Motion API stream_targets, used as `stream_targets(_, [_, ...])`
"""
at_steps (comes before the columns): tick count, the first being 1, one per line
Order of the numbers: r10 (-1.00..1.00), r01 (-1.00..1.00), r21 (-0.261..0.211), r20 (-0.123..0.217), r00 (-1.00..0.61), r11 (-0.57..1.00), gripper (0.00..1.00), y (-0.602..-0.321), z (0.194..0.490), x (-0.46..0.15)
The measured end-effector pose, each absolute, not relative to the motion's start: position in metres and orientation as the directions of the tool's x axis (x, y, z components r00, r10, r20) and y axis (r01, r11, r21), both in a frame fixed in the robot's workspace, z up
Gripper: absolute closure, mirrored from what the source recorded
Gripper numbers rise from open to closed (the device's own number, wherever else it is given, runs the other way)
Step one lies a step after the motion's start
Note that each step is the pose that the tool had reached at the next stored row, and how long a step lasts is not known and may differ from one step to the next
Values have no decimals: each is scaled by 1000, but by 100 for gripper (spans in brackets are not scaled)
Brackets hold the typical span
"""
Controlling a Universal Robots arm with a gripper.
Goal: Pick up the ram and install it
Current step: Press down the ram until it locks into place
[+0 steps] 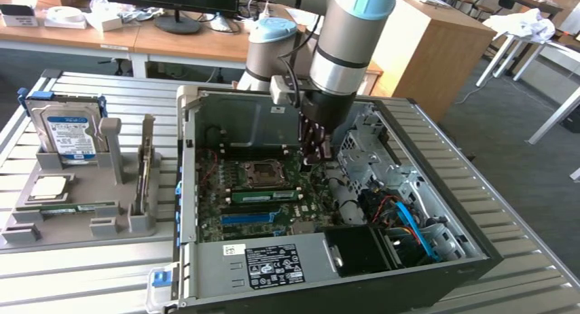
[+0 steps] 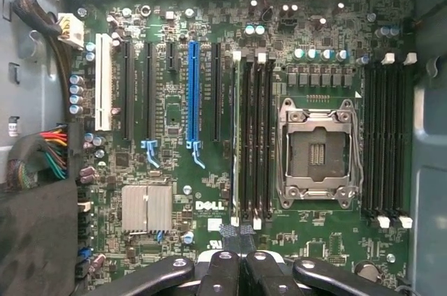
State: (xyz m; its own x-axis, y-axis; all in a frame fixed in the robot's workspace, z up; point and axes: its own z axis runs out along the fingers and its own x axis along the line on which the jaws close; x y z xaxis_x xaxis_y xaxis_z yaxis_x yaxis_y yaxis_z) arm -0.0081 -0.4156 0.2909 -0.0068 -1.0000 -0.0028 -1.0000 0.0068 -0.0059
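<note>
Green ram (image 1: 267,194), apparently seated in a motherboard (image 2: 328,240) slot near the CPU socket (image 2: 320,149). Claw (image 2: 237,240): closed, empty, poised over one end. Hazard: uneven pressing could leave an end unlatched or flex the motherboard.

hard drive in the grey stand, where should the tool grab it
Probably take the hard drive by its upper edge, coming down from above, closing across the labelled face and the back. It stands upright with its base in the grey stand, so the top is free and that span is thin.
</note>
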Motion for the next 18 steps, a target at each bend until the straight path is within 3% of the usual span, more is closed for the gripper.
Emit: stream_targets(18, [-1000, -1000, -6, -3, -7, 7, 90, -416, 273, -8])
